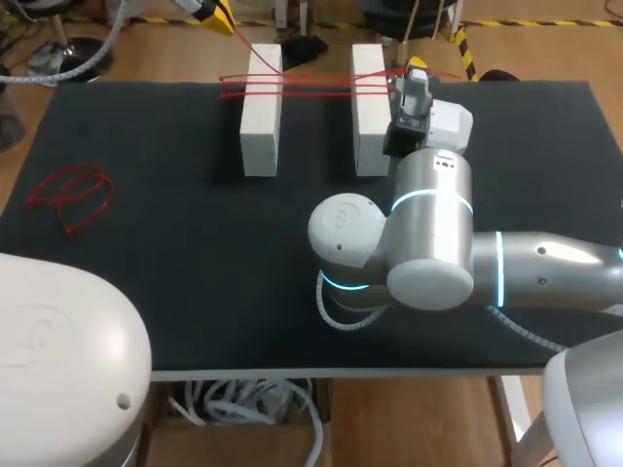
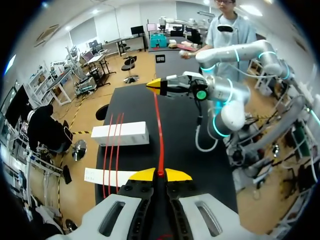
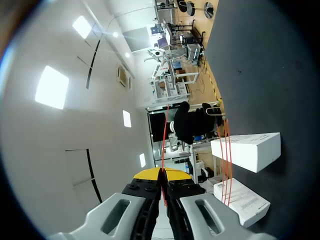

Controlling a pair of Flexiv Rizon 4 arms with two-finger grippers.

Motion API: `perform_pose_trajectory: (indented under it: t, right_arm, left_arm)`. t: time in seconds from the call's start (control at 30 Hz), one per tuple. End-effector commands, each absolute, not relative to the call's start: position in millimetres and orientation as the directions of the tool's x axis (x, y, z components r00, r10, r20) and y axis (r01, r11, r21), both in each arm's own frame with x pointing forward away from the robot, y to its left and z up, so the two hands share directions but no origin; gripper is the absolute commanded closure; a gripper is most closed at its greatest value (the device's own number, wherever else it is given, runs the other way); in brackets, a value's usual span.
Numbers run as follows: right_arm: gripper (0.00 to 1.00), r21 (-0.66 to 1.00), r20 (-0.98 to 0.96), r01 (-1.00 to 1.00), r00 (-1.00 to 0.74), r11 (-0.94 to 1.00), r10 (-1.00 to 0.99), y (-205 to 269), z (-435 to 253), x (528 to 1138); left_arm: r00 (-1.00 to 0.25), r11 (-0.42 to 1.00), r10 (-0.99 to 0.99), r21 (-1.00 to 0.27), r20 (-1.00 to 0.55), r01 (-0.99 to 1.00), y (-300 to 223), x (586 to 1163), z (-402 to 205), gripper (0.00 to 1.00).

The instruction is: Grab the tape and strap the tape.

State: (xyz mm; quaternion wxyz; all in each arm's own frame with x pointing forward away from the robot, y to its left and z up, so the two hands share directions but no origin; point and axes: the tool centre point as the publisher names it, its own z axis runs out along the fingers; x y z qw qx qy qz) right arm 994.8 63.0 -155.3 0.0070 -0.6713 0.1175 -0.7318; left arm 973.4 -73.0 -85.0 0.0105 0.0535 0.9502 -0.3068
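Observation:
Two white blocks (image 1: pixel 261 109) (image 1: pixel 370 109) stand side by side at the back of the black table. Several strands of red tape (image 1: pixel 311 86) run across their far ends. My left gripper (image 1: pixel 216 14) hangs beyond the table's back edge, shut on the tape, which slants down to the left block. My right gripper (image 1: pixel 417 66) sits just right of the right block, shut on the other end. From the left wrist, the gripper (image 2: pixel 160 174) pinches the tape (image 2: pixel 159 130), stretched taut to the right gripper (image 2: pixel 159 86). Seen from the right wrist, its gripper (image 3: pixel 162 173) pinches a red strand (image 3: pixel 163 145) beside the blocks (image 3: pixel 247 150).
A loose loop of red tape (image 1: pixel 70 199) lies on the table's left side. The black table (image 1: pixel 175 282) spreads wide in front of the blocks. My right arm's elbow (image 1: pixel 419 243) bulks over the table's middle right.

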Motion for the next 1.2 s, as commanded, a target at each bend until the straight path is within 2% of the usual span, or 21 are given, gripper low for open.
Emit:
perform_pose_trajectory:
  t: [0.03, 0.13, 0.23, 0.6, 0.93, 1.2]
  right_arm:
    - [1.0, -0.179, 0.982, -0.151, -0.093, -0.972, -0.167, 63.4, -153.2, 994.6]
    - [1.0, -0.179, 0.982, -0.151, -0.093, -0.972, -0.167, 63.4, -153.2, 994.6]
    - [1.0, -0.108, 0.992, -0.169, -0.078, -0.98, -0.096, 64.7, -147.1, 992.0]
    - [1.0, 0.336, 0.941, -0.184, 0.026, -0.924, 0.337, 79.2, -117.6, 991.7]
    - [1.0, 0.708, 0.698, -0.113, -0.037, -0.697, 0.715, 113.5, -93.1, 990.4]
    - [1.0, 0.862, 0.487, -0.137, -0.042, -0.488, 0.872, 131.0, -81.0, 983.7]
  left_arm:
    - [-0.994, 0.808, 0.097, -0.58, -0.05, 0.108, -73.2, 974.0, -84.3, 1.0]
    - [-0.994, 0.808, 0.097, -0.58, -0.05, 0.108, -73.2, 974.0, -84.3, 1.0]
    - [-0.994, 0.808, 0.097, -0.58, -0.05, 0.108, -73.2, 974.0, -84.3, 1.0]
    - [-0.994, 0.808, 0.097, -0.58, -0.05, 0.108, -73.2, 974.0, -84.3, 1.0]
    - [-0.994, 0.808, 0.097, -0.58, -0.05, 0.108, -73.2, 974.0, -84.3, 1.0]
    - [-0.994, 0.808, 0.097, -0.58, -0.05, 0.108, -73.2, 974.0, -84.3, 1.0]
